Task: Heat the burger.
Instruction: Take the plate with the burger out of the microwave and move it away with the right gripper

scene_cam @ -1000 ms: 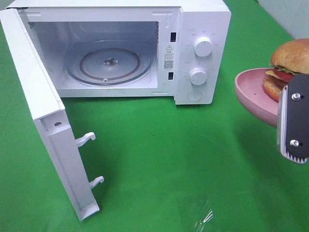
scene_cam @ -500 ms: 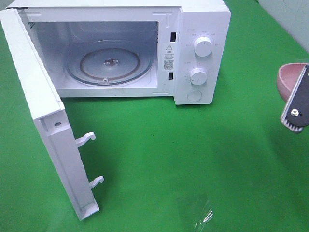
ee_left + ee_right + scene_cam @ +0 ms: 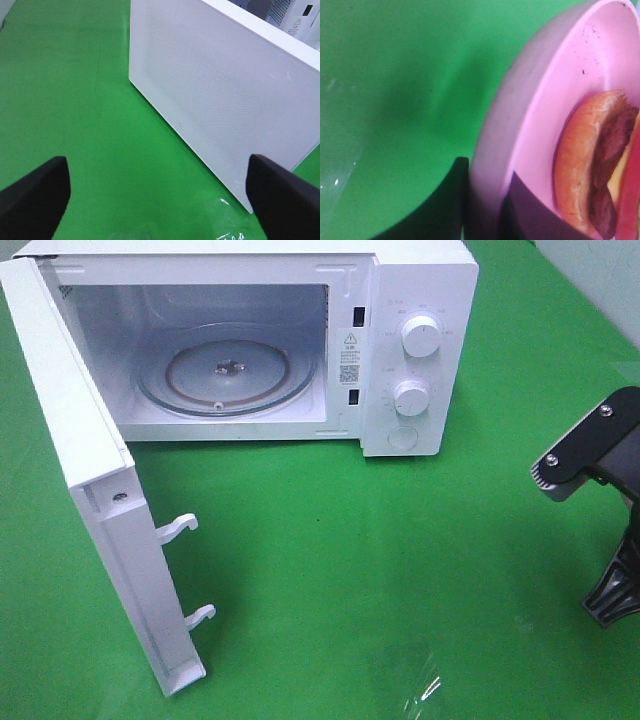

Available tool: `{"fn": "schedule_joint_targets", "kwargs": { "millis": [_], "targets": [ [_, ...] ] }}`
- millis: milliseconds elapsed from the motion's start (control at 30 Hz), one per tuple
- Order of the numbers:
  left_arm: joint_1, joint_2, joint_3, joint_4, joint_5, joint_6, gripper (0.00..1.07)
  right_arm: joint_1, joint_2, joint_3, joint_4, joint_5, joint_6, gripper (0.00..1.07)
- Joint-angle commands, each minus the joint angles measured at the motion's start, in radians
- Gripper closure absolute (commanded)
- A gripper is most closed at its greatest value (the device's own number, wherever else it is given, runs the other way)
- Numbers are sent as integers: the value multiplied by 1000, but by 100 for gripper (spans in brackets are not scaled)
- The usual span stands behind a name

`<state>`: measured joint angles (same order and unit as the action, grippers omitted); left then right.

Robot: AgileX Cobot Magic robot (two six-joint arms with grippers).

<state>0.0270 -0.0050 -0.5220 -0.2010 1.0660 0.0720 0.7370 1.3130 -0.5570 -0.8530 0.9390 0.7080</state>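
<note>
The burger (image 3: 592,165) is carried on a pink plate (image 3: 520,125), whose rim is clamped by the right gripper (image 3: 485,200); both lie outside the high view, apparently off its right edge. The left gripper (image 3: 157,195) is held wide apart beside the door (image 3: 215,100). The plate is being lowered: it must next be set down level on the table at the right and released.

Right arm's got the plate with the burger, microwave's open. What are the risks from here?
1. The right gripper clamps only the pink plate's rim, and the burger sits loose on it; a tilt might slide it off.
2. In the high view the plate and burger are out of frame, so only the wrist view tracks them.
3. The microwave door stands wide open with latch hooks protruding; a low approach could snag there. The left gripper hangs open near the door.
</note>
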Motion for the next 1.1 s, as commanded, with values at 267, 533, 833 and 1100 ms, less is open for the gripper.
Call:
{"fn": "schedule_joint_targets", "kwargs": {
  "millis": [267,533,833,1100],
  "targets": [
    [3,-4,3,-4,-8,-4,19,-1,204,-10,-87,12,293,107],
    [3,-4,3,-4,-8,-4,19,-51,326,-10,-91,-81,394,107],
    [3,-4,3,-4,-8,-4,19,-156,480,-76,-127,-140,444,105],
    [3,-4,3,-4,-8,-4,19,-176,539,-138,-134,-149,443,95]
  ]
}}
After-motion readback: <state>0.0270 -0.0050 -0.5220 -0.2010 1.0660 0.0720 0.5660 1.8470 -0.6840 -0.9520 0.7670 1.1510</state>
